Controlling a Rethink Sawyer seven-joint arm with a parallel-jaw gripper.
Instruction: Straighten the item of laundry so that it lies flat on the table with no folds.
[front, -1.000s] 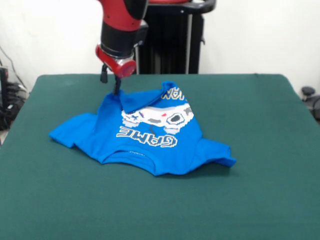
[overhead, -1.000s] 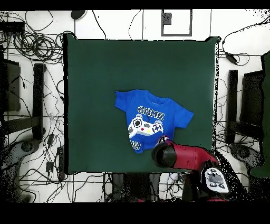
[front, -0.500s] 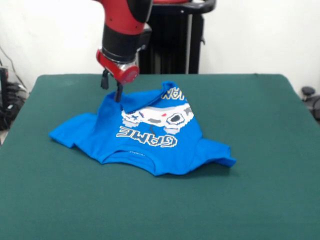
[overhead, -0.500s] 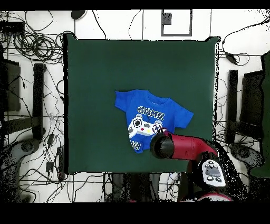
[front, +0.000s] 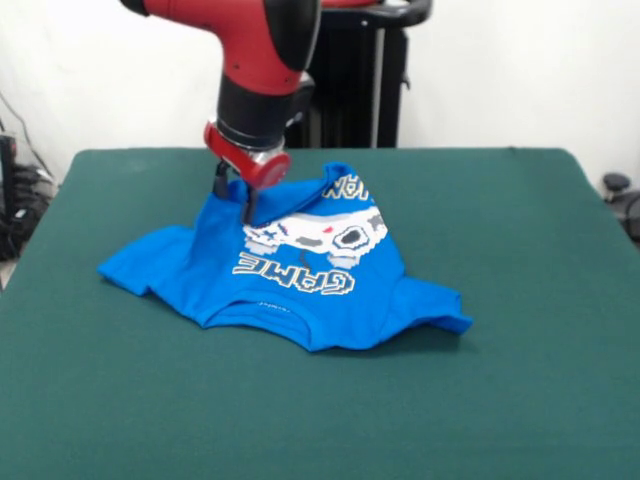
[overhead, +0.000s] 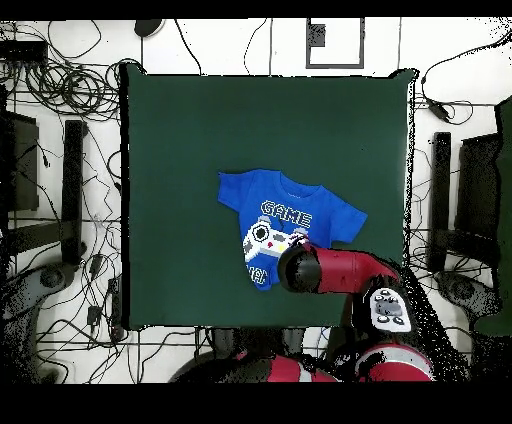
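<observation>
Currently the item of laundry (front: 300, 270) lies a little toward the table's (front: 520, 380) far edge, roughly midway between its side edges, print side up. Starting at its left in the front view, one sleeve spreads flat toward the left edge; further right, the hem is folded back over the controller print, showing part of the lettering upside down; the right sleeve is crumpled near the middle of the table. The gripper (front: 243, 205) hangs at the left end of that folded hem, tips down at the cloth. Whether its fingers are parted or have caught fabric, I cannot tell. The step seems to be the reach for the flap. Next, the fold likely needs pinching and drawing toward the far edge.
</observation>
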